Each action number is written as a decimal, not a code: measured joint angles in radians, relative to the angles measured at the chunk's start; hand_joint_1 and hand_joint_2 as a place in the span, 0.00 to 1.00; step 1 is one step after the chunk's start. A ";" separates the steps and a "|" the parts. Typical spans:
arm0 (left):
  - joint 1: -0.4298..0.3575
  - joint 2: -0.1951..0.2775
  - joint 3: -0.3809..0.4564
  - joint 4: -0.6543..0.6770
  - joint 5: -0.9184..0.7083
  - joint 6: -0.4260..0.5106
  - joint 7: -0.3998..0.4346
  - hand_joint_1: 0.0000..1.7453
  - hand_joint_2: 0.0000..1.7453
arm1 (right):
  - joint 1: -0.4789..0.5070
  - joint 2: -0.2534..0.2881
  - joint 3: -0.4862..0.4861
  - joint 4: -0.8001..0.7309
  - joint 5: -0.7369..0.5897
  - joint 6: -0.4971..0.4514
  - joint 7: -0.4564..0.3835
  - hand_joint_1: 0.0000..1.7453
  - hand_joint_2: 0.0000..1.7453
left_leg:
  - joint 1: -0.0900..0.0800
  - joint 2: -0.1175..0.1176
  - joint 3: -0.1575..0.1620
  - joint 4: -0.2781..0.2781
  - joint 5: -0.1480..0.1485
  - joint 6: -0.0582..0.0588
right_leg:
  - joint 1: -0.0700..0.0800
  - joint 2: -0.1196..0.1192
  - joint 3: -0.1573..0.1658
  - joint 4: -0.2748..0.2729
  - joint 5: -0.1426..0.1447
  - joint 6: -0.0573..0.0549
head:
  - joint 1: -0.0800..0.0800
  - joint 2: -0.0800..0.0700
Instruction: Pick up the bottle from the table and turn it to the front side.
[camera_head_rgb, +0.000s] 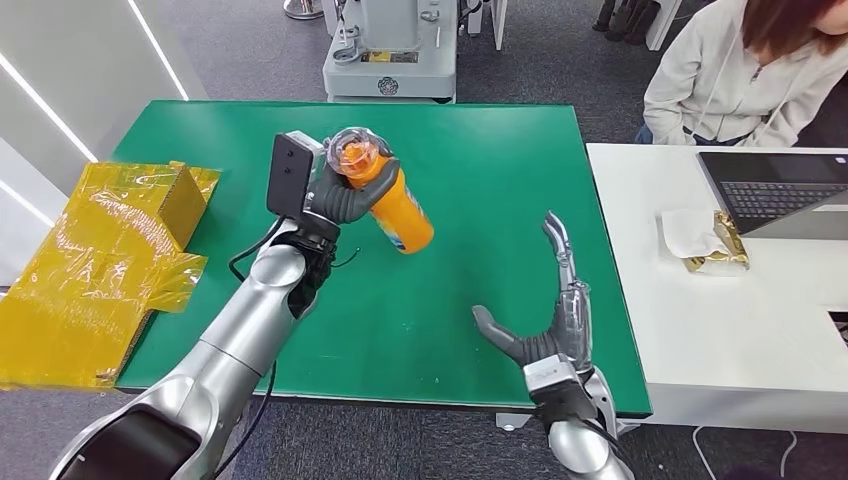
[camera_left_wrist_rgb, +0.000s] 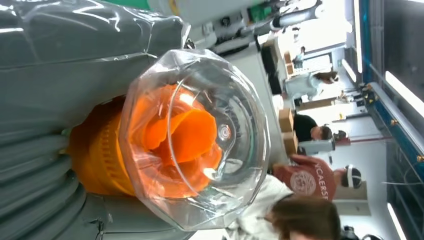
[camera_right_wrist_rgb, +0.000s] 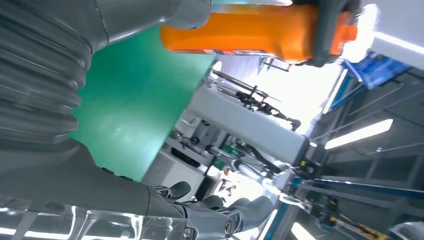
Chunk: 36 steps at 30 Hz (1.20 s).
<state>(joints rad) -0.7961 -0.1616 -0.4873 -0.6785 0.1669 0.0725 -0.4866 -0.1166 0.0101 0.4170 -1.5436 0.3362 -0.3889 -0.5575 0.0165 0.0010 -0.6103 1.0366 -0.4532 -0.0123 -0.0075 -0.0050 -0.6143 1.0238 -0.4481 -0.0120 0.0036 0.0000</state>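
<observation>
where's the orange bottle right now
In the head view the orange bottle is held tilted in the left hand, above the green table left of centre, clear cap toward the camera. The right hand is apart, near the table's front edge.

My right hand (camera_right_wrist_rgb: 165, 200) hangs empty, its dark fingers (camera_right_wrist_rgb: 250, 210) loosely apart. Above the green surface (camera_right_wrist_rgb: 130, 110), my left hand (camera_right_wrist_rgb: 327, 30) grips the orange bottle (camera_right_wrist_rgb: 240, 32), lifted off the surface.
</observation>
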 joint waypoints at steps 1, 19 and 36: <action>-0.002 0.002 0.002 0.004 -0.011 0.013 -0.008 0.97 1.00 | 0.005 -0.002 0.006 -0.012 0.000 -0.001 -0.001 0.00 1.00 | 0.000 0.000 0.000 0.000 0.000 0.000 | 0.000 0.000 0.000 0.000 0.000 0.000 | 0.000 0.000; -0.009 0.013 0.007 0.030 -0.027 0.035 -0.019 0.93 1.00 | 0.027 -0.013 0.041 -0.075 0.001 -0.005 -0.003 0.00 1.00 | 0.000 0.000 0.000 0.000 0.000 0.000 | 0.000 0.000 0.000 0.000 0.000 0.000 | 0.000 0.000; -0.092 0.155 0.008 0.036 -0.769 0.528 0.004 0.92 1.00 | 0.030 -0.035 0.070 -0.117 -0.006 -0.014 -0.023 0.00 1.00 | 0.001 0.001 0.000 0.000 0.001 -0.001 | 0.001 0.001 0.000 0.000 0.000 0.000 | 0.000 0.000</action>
<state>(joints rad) -0.8886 -0.0071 -0.4796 -0.6426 -0.6017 0.6005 -0.4826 -0.0868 -0.0246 0.4873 -1.6604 0.3303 -0.4030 -0.5803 0.0172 0.0021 -0.6103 1.0364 -0.4525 -0.0136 -0.0067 -0.0037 -0.6146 1.0242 -0.4480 -0.0123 0.0035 0.0000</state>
